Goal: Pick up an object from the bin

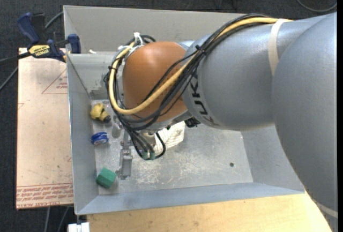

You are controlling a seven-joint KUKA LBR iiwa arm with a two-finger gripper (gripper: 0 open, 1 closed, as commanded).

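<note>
Poised lower left with end effector point(125, 167) just beside green block point(106, 178), grip unreadable; seemingly approach step, needing centring, then closing.

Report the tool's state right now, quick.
Tool: open or closed cannot be told; it hangs beside the green block at the left end of the bin.
</note>
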